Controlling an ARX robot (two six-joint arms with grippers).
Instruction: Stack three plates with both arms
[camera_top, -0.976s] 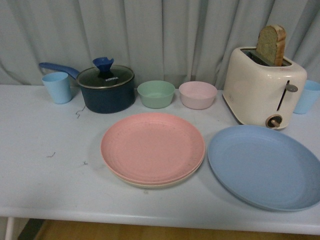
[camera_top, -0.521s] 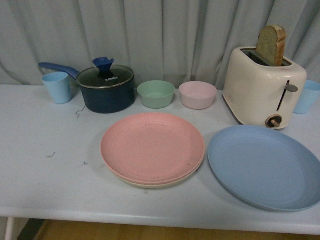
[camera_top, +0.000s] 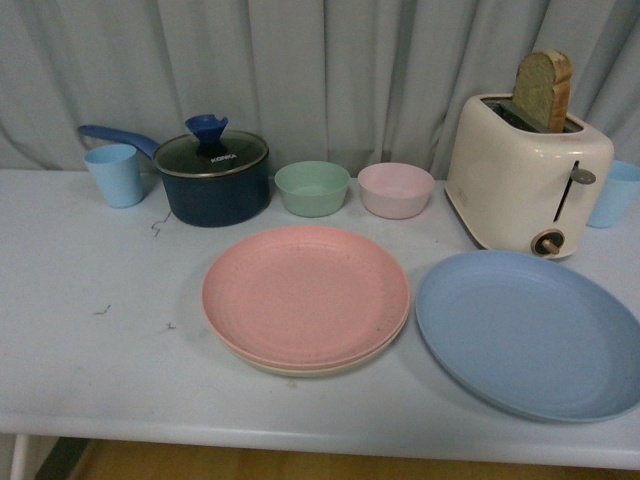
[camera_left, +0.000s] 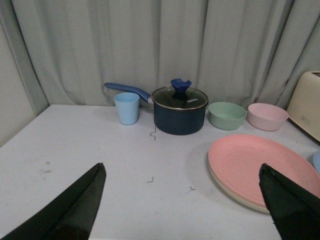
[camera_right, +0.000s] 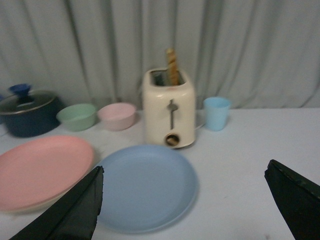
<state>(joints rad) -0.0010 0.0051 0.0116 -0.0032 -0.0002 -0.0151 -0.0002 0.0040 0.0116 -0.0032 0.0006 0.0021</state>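
- The left pincer (camera_left: 181, 169) is spread wide, its two black fingers (camera_left: 70, 210) far apart at the near edge of its wrist view, above the left part of the counter (camera_top: 90, 370).
- A light blue cup (camera_top: 115, 174) stands upright at the far left, close to the grey curtain (camera_top: 330, 70).
- Just right of it sits a dark blue pot (camera_top: 215, 185) with its glass lid on; the blue handle reaches back past the cup.
- A green bowl (camera_top: 312, 188) and a pink bowl (camera_top: 395, 190) stand side by side to the right of the pot, close but apart.
- Nearer, in the middle, the pink plate (camera_top: 305, 293) lies on the beige plate (camera_top: 300, 368), of which only the rim shows along the near edge.
- The blue plate (camera_top: 530, 333) lies flat on the counter by itself, just right of that pair with a narrow gap.
- Behind it a cream toaster (camera_top: 525, 185) holds a slice of bread (camera_top: 543, 90) upright in a slot.
- A second blue cup (camera_top: 612, 193) stands at the far right beside the toaster.
- The right pincer (camera_right: 184, 170) is also spread wide, held back short of the blue plate.
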